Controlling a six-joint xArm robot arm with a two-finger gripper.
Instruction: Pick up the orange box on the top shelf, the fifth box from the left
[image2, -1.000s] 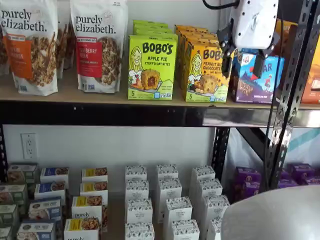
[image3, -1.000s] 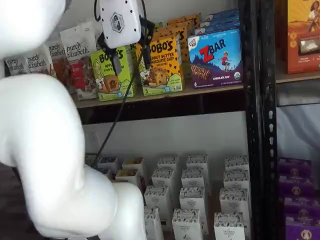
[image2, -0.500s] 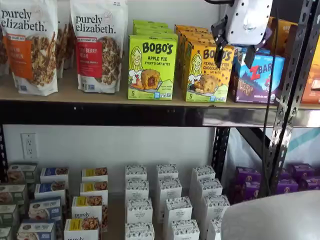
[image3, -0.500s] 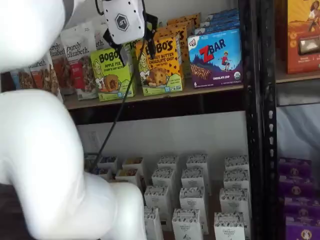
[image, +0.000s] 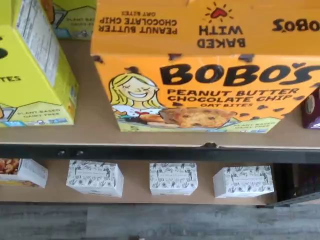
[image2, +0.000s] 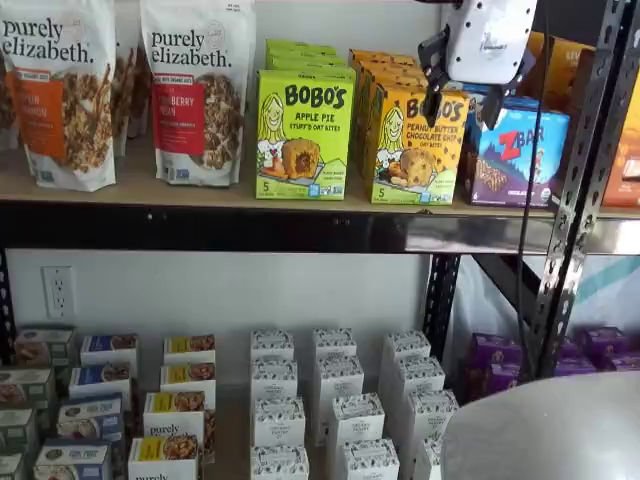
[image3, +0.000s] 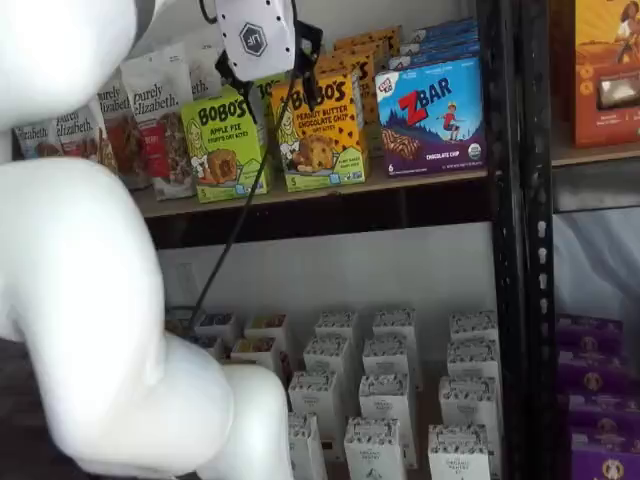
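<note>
yellow-orange upright bobo's peanut butter chocolate chip carton (image2: 412, 142) stands on the long tan wooden top shelf with black metal front rail (image2: 200, 192), front of a row of the same cartons, in both shelf views. just beside it on one side the lime-green bobo's apple pie carton (image2: 304, 133), on the other the blue-purple zbar box (image2: 515, 150), small gaps between them. white-bodied gripper with two black fingers (image2: 459, 98) hangs in front of the orange carton's upper part, one finger over the carton's upper corner, the other in front of the zbar box. the fingers stand wide apart, plain gap between them, nothing held; cannot tell if a finger touches the carton. black cable (image3: 240, 205) runs down from the gripper. wrist view: orange carton's top and front face fill the frame, green carton to one side, small white patterned boxes (image: 173, 178) on the lower shelf under the black rail. white granola bags (image2: 196, 88) further along the top shelf.
</note>
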